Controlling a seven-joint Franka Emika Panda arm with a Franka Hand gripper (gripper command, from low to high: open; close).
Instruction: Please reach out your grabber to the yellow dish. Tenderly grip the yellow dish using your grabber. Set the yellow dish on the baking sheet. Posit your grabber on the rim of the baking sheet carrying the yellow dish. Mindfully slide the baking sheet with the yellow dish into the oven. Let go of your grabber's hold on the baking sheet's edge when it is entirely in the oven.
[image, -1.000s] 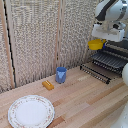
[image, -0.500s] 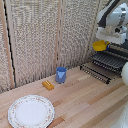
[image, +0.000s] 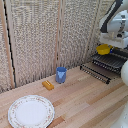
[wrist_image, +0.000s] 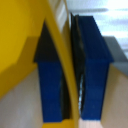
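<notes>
The yellow dish (image: 103, 49) hangs in the air above the far end of the baking sheet (image: 97, 70), a dark wire rack at the exterior view's right. My grabber (image: 107, 45) comes down from the white arm and is shut on the dish's rim. In the wrist view the two blue fingers (wrist_image: 92, 65) pinch the thin yellow rim of the dish (wrist_image: 20, 40) between them, with the grabber (wrist_image: 71, 75) closed on it. The oven (image: 119, 56) shows only as a dark shape behind the rack, partly hidden by the arm.
A blue cup (image: 61, 75) stands on the wooden table (image: 85, 105) near the slatted back wall. A small orange block (image: 48, 85) lies beside it. A large white patterned plate (image: 31, 111) sits at the front left. A white rounded part (image: 124, 74) stands at the right edge.
The grabber has carried the yellow dish toward the exterior view's right and a little lower, closer over the baking sheet. Nothing on the table has moved.
</notes>
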